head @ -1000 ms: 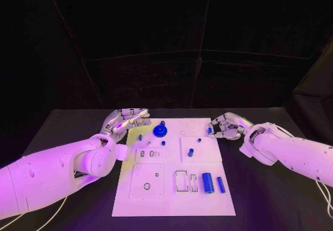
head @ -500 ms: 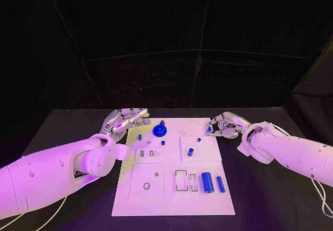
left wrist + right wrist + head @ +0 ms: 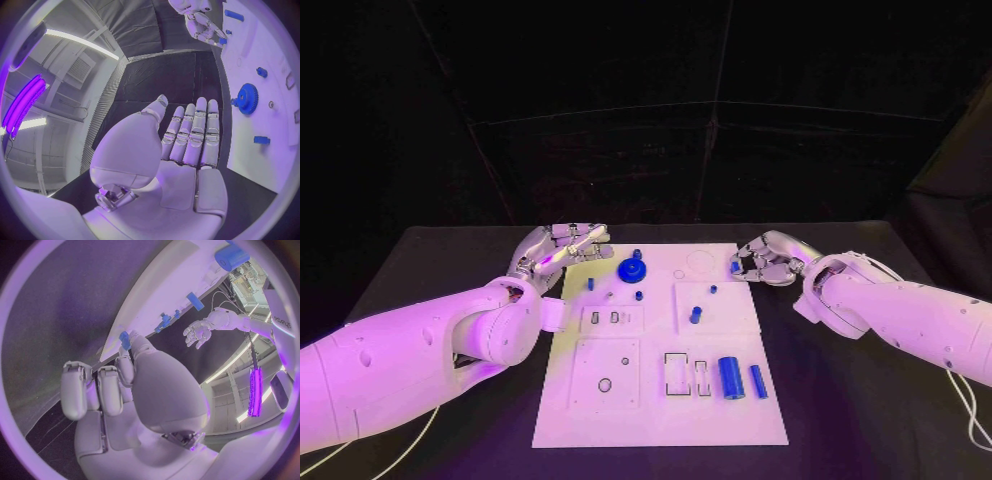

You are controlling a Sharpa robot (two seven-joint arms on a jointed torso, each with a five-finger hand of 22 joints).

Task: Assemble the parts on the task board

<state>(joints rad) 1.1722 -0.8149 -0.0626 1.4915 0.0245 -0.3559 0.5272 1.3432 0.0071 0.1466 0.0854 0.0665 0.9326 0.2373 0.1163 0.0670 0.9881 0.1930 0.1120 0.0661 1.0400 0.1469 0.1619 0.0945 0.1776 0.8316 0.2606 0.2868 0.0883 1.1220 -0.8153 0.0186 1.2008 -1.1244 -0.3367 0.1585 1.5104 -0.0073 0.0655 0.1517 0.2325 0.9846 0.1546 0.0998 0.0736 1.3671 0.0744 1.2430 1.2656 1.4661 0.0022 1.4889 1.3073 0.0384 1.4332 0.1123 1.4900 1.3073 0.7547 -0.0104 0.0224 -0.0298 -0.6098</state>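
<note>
The white rectangular task board point(image 3: 661, 400) lies in the middle of the black table point(image 3: 430, 260). The left hand point(image 3: 560, 250) hovers beside the board's far left corner, fingers straight and spread, holding nothing. A round blue toothed gear point(image 3: 633, 270) sits on the board just beside it. The right hand point(image 3: 764, 260), at the far right corner, has its fingers curled around a small blue part point(image 3: 125, 339) pinched at its fingertips point(image 3: 139, 342).

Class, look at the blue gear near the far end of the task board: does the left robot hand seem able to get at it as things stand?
Probably yes. The left robot hand hovers open just beside the blue gear, with only bare task board between them.
</note>
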